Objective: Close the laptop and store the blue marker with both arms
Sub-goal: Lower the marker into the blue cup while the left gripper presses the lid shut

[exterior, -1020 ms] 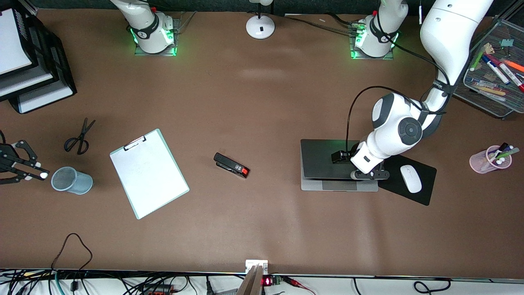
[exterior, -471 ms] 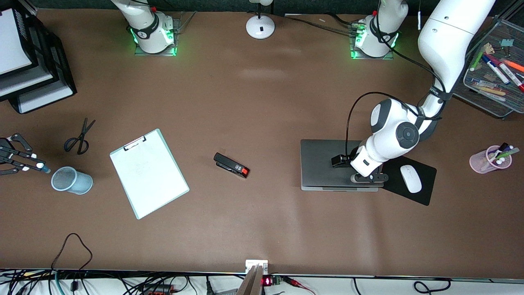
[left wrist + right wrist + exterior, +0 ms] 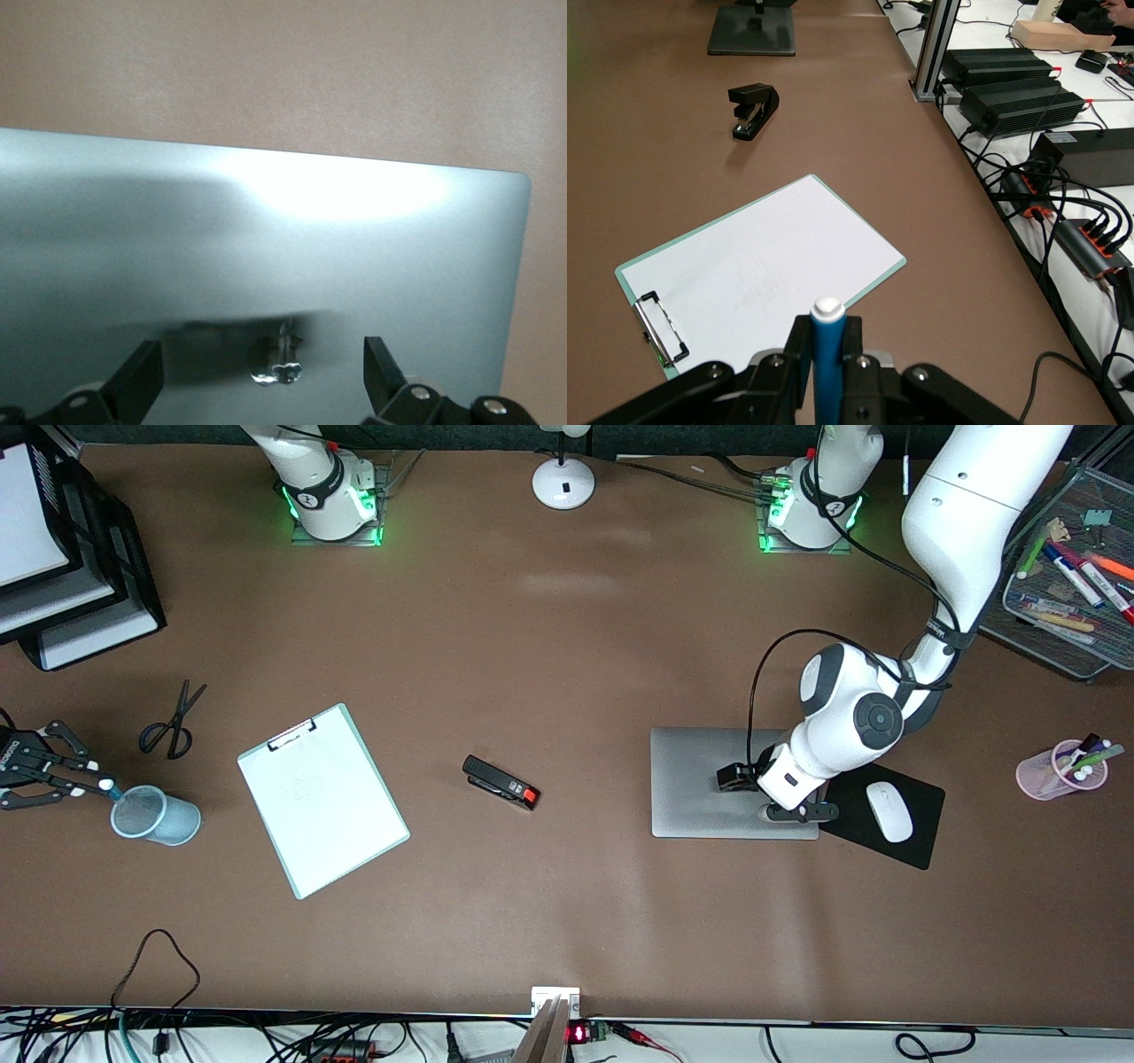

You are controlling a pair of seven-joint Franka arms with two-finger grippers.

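The silver-grey laptop point(image 3: 709, 784) lies shut and flat on the table toward the left arm's end. My left gripper point(image 3: 802, 811) is low over its lid, at the edge beside the mouse pad, with its fingers open and empty. The left wrist view shows the lid point(image 3: 266, 230) with its apple logo between the spread fingertips point(image 3: 142, 381). My right gripper point(image 3: 53, 779) is shut on the blue marker point(image 3: 104, 786) at the right arm's end of the table. The marker's blue end is at the rim of a blue mesh cup point(image 3: 158, 817). The right wrist view shows the marker point(image 3: 828, 354) clamped upright in the gripper point(image 3: 828, 341).
A white clipboard point(image 3: 322, 799), a black stapler point(image 3: 500, 782) and scissors point(image 3: 170, 724) lie mid-table. A white mouse point(image 3: 889, 812) sits on a black pad beside the laptop. A pink cup of pens point(image 3: 1059, 771), a mesh tray of markers point(image 3: 1063, 576), black paper trays point(image 3: 71, 558) and a lamp base point(image 3: 563, 483) stand around.
The laptop lid went from partly raised to flat shut under my left gripper. My right gripper carried the blue marker closer to the blue mesh cup.
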